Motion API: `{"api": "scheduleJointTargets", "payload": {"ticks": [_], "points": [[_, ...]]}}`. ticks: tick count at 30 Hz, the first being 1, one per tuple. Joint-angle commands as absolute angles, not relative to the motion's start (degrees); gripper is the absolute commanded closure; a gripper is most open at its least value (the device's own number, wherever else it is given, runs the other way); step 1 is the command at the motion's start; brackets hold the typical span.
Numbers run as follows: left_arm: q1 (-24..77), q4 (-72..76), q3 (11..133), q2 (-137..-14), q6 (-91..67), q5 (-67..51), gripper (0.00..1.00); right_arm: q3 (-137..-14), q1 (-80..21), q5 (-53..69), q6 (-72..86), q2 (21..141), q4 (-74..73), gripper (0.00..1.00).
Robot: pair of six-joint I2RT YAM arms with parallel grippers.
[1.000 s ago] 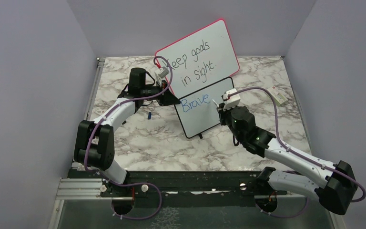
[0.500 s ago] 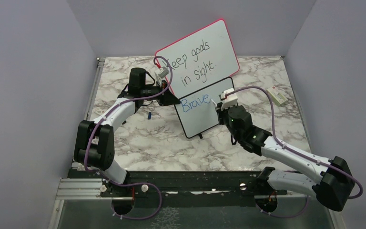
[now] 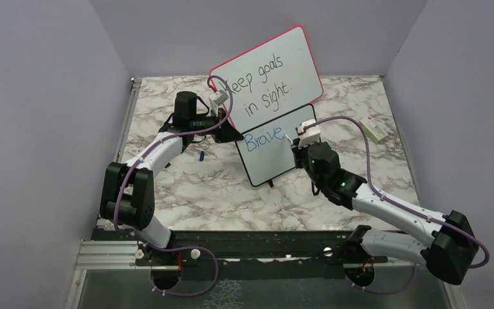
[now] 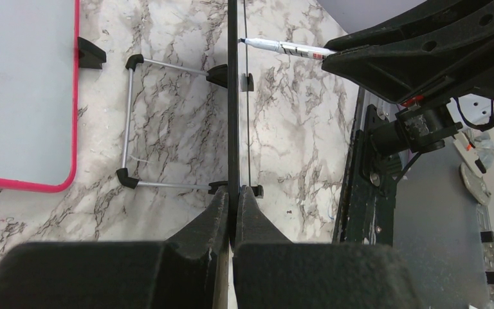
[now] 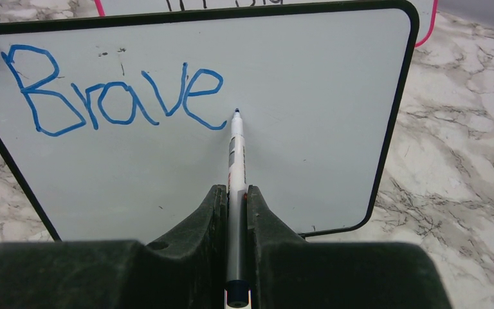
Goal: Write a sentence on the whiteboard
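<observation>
Right claw, marker seemingly touching whiteboard

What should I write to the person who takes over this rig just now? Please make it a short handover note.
Left gripper: jaws shut on the side edge of the whiteboard, steadying it.
Right gripper: jaws shut on the marker, with its tip at the board just right of the last letter.
Done: the sentence reads only "Brave" so far, in blue.
Left: the remaining words, probably on the free space to the right or below.
</observation>
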State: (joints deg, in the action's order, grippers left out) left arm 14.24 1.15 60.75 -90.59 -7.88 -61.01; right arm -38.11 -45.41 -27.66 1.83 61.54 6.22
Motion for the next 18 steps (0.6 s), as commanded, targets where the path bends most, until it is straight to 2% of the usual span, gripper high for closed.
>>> {"api": "scheduleJointTargets", "payload": {"ticks": [1,5,8,18], "points": [[14.68,-2.80,60.64,-91.23,-6.00,-61.33,1.00,-38.42,-45.00,-25.55,3.34,59.26,3.24,0.99],[14.68,-2.89,60.64,-90.92,-6.13,-60.45,1.00,-37.76,-45.01,-23.25,3.95,54.64,0.97,1.00],[14.68,-2.90,60.87,-90.21,-6.51,-60.11,0.95,-37.80,-45.00,-21.83,4.22,51.49,-1.88,1.00],[14.68,-0.26,57.11,-84.10,-10.75,-56.85,0.62,-36.79,-44.98,-19.98,3.84,46.46,-3.80,0.99]]}}
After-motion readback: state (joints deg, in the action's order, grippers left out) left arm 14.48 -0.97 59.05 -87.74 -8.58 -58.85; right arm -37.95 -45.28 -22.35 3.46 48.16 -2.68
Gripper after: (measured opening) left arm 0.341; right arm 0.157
